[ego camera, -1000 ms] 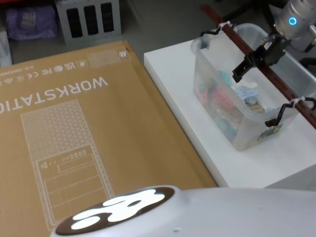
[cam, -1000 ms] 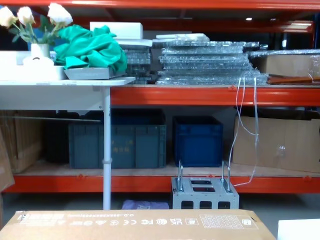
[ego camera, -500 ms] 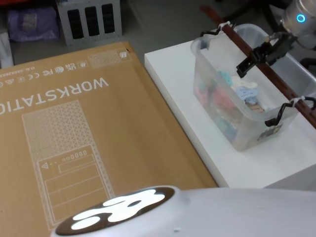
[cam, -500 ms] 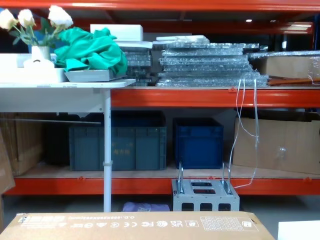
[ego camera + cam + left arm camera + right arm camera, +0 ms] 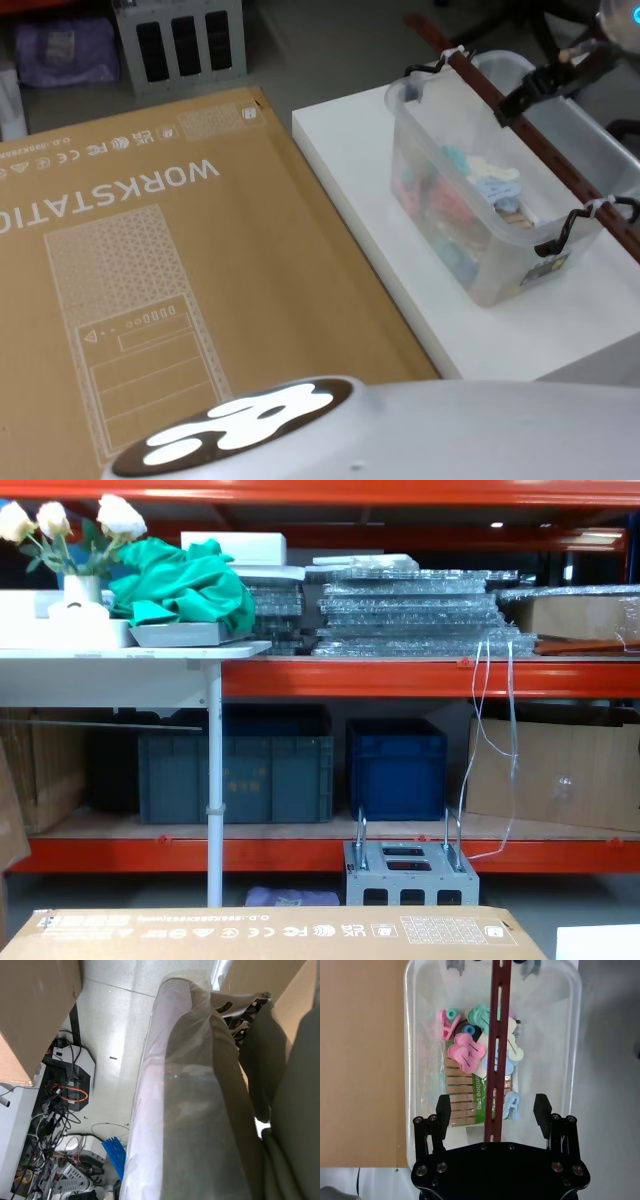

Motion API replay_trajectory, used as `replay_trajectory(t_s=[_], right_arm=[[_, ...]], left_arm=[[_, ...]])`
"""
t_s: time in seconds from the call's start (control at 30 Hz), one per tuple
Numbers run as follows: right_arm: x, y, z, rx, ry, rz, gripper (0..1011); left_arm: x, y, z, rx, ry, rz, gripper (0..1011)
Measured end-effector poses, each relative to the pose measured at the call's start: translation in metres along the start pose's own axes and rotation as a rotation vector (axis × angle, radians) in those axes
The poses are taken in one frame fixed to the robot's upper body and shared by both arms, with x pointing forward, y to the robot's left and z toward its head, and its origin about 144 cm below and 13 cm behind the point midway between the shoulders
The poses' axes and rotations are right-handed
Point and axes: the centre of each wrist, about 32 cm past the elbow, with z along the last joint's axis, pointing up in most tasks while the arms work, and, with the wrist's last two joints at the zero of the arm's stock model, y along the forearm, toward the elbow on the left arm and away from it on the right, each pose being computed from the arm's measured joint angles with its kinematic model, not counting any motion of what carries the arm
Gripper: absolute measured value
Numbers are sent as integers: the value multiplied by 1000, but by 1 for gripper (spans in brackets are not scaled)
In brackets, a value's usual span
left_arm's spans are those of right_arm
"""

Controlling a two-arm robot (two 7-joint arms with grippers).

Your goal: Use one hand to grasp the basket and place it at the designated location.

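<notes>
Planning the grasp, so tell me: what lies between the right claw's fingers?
In the right wrist view, the basket's handle runs between the open right claw's fingers, untouched.

basket (image 5: 480, 230) | clear plastic tub, red-brown bar handle (image 5: 540, 145) across rim | upright on white surface, holds colourful clips

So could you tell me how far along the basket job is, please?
The clear tub basket sits on the white table, possibly placed already. The right gripper hangs open above the slotted metal bar handle, fingers either side, not touching. Remaining work is unclear.
</notes>
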Motion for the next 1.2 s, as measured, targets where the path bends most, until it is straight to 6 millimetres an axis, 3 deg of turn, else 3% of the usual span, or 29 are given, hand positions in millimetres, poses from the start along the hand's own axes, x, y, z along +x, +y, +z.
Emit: replay_trajectory(t_s=[0.37, 1.2], right_arm=[[-15, -29, 3, -46, 13, -79, 1000], [-21, -35, -1, -63, 47, -82, 1000]], left_arm=[[0, 0, 0, 0, 0, 0, 0], [0, 0, 0, 0, 0, 0, 0]])
